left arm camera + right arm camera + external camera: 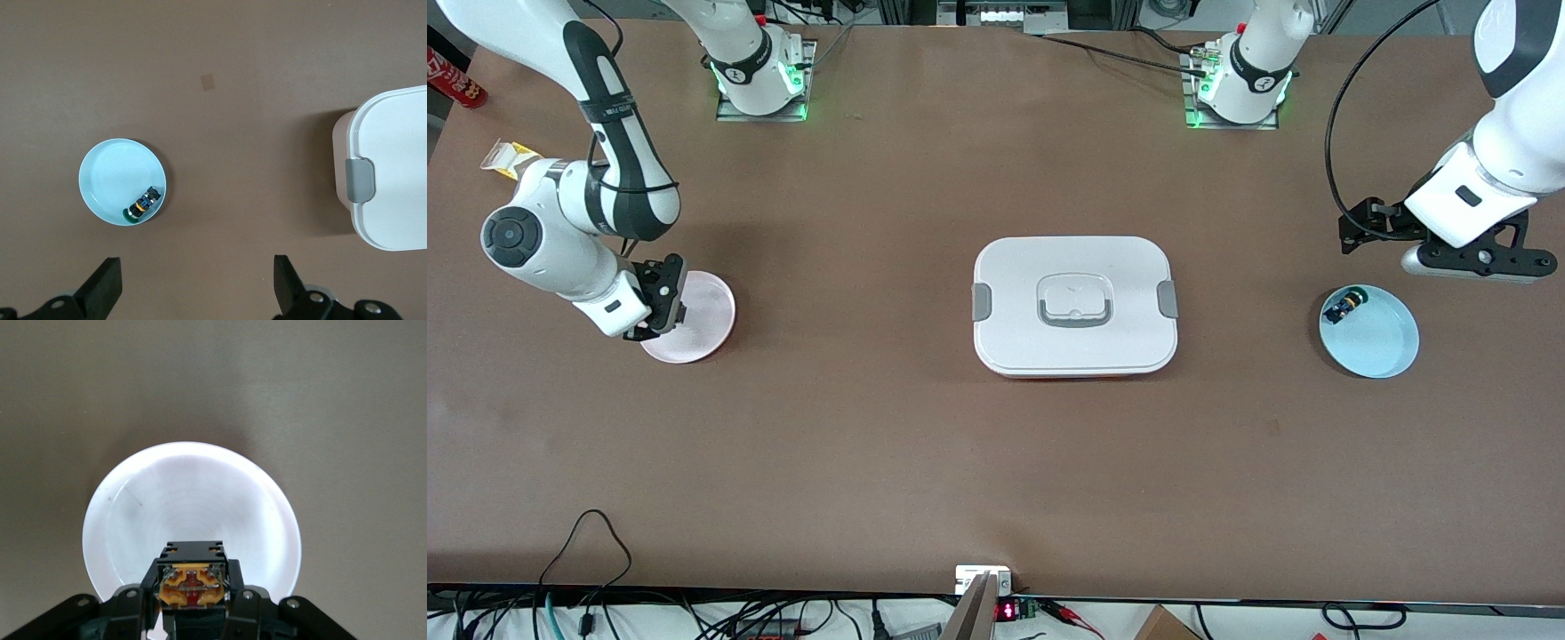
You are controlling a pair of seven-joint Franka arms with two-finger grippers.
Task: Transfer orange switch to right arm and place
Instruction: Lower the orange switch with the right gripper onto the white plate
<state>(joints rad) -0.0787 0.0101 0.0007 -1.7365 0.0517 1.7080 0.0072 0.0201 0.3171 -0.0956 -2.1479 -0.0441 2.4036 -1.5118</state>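
Note:
The orange switch (192, 583) shows its tan-orange body and black housing in the right wrist view. My right gripper (192, 593) is shut on it. That gripper (663, 307) hangs low over the pink plate (704, 311), at the rim toward the right arm's end of the table. From the front camera the gripper hides the switch. I cannot tell whether the switch touches the plate (193, 500). My left gripper (1440, 249) waits above the table beside a light blue plate (1383, 347). Its jaws (197, 290) stand wide open with nothing between them.
A black switch with a green cap (1343, 307) lies in the light blue plate (110, 177), near its rim. A white lidded box with grey clips (1074, 307) sits mid-table. A red can (454, 80) and a yellow packet (507, 156) lie near the right arm's end.

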